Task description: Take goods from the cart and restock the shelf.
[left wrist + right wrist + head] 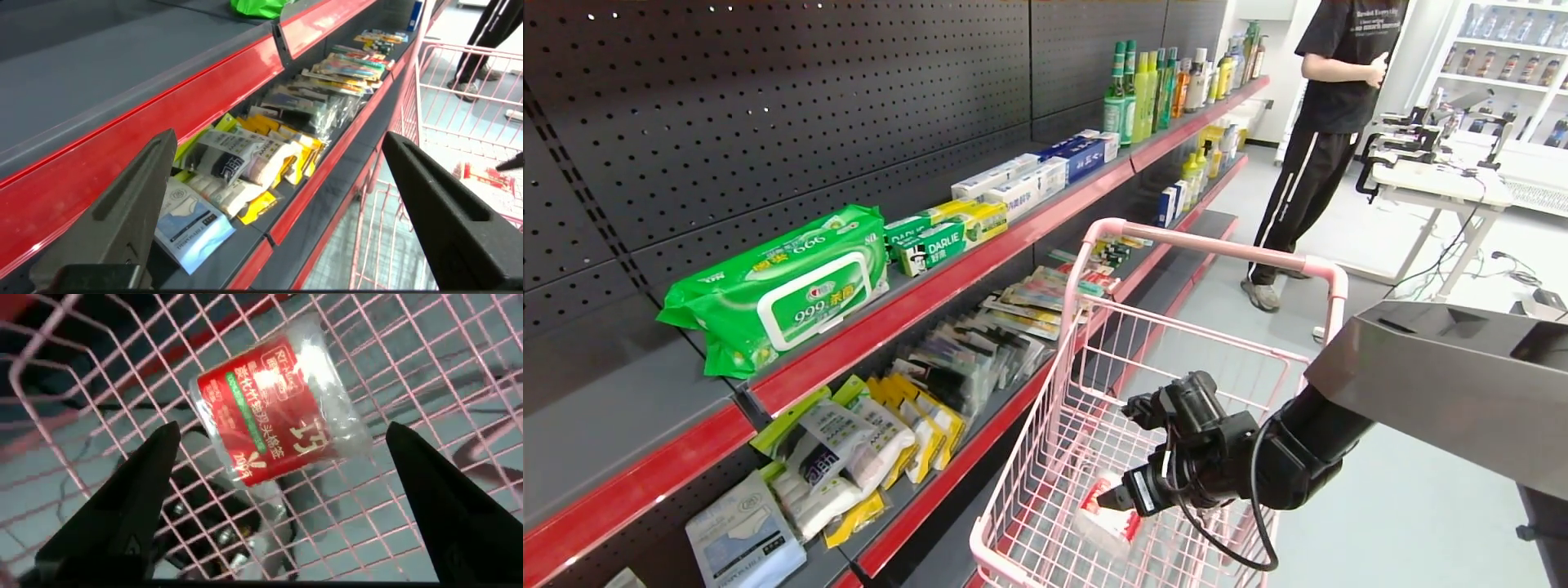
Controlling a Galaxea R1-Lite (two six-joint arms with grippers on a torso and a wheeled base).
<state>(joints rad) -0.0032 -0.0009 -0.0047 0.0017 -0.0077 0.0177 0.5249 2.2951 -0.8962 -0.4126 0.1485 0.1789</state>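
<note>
Right claw (282,510): released, jaws spread directly above the red-labelled packet (274,408), which lies ungrasped on the floor of the cart (1217,245). Left claw (278,204): released, facing the lower shelf (343,147). Assessment: the pick is only starting; grasping, lifting and shelving remain.

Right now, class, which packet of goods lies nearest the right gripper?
The clear red-labelled packet in the pink cart, beneath the right gripper; the others sit on shelves.
</note>
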